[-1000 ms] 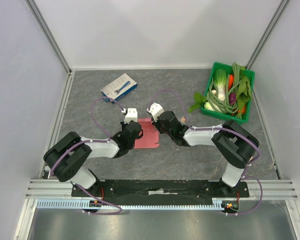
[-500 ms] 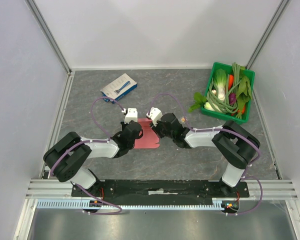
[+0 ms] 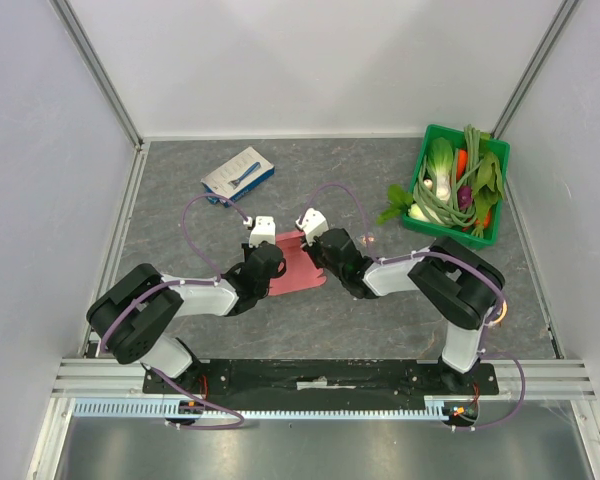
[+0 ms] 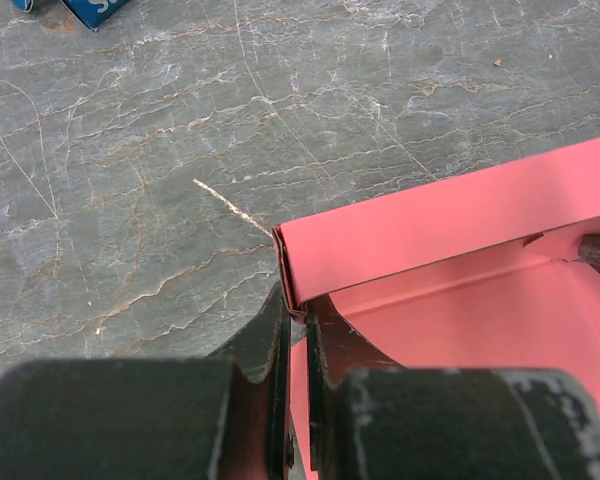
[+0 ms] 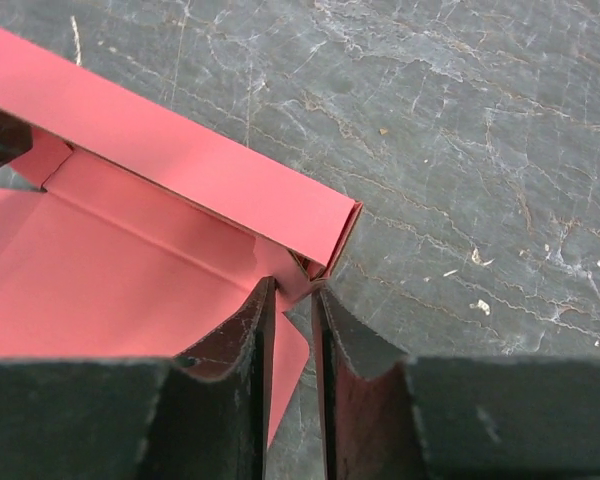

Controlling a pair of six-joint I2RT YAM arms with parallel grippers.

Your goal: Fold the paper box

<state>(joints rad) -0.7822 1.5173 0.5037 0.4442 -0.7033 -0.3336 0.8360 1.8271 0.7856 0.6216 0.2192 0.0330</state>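
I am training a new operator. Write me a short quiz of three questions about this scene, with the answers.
1. True or false: the left tool is shut on a corner of the pink paper box.
2. The green basket of vegetables stands: A) at the far right; B) at the far left; C) between the two arms.
3. What colour is the picture on the white box?
Key: 1 true; 2 A; 3 blue.

A thin pink-red paper box (image 3: 298, 268) lies between the left gripper (image 3: 267, 262) and the right gripper (image 3: 320, 252), both at its edges. Far left sits a white-and-blue rectangular card box (image 3: 238, 173). Far right sits a green plastic basket (image 3: 500, 190) of vegetables (image 3: 440, 180).
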